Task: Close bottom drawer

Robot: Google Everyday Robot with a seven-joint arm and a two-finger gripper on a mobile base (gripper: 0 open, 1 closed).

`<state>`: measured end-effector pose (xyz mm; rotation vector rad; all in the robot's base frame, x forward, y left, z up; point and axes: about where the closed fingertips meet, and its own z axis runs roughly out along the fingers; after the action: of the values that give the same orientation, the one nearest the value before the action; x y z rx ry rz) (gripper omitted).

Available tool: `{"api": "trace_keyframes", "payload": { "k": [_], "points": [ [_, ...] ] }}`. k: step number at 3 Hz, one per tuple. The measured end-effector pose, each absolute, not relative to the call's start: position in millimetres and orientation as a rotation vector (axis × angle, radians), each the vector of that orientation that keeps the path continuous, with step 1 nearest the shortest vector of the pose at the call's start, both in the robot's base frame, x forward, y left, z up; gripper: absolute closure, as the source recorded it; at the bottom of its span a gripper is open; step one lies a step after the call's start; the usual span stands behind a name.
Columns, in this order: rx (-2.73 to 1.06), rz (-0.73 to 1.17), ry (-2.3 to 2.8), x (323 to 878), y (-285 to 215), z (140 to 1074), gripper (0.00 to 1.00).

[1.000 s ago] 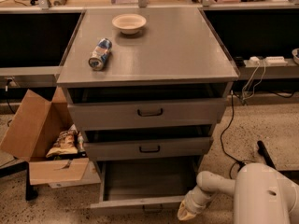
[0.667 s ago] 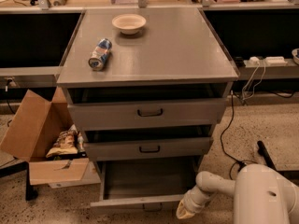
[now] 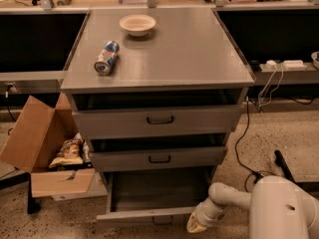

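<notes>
The bottom drawer (image 3: pixel 144 214) of the grey cabinet is pulled out, showing its plain grey tray (image 3: pixel 159 190). Its slim front panel sits near the frame's lower edge, with a small dark handle (image 3: pixel 162 220) at centre. My gripper (image 3: pixel 198 226) is at the lower right, right beside the drawer front's right end. My white arm (image 3: pixel 234 197) leads back to my body (image 3: pixel 284 208). The medium-fronted drawer (image 3: pixel 158 158) and the tall-fronted drawer (image 3: pixel 159 119) above stick out slightly.
A blue can (image 3: pixel 106 57) lies on its side and a cream bowl (image 3: pixel 137 23) stands on the cabinet top (image 3: pixel 189 49). An open cardboard box (image 3: pixel 45 148) with snack bags stands at the left. Cables (image 3: pixel 246 148) trail on the floor at the right.
</notes>
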<state>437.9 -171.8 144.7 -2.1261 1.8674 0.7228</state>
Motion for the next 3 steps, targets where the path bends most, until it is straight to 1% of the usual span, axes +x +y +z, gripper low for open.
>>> {"api": "trace_keyframes", "payload": {
  "k": [1, 2, 3],
  "points": [
    [-2.12, 0.731, 1.871, 441.0, -170.8, 144.3, 0.82],
    [-2.12, 0.731, 1.871, 440.9, -170.8, 144.3, 0.57],
    [-2.12, 0.731, 1.871, 440.9, -170.8, 144.3, 0.35]
  ]
}}
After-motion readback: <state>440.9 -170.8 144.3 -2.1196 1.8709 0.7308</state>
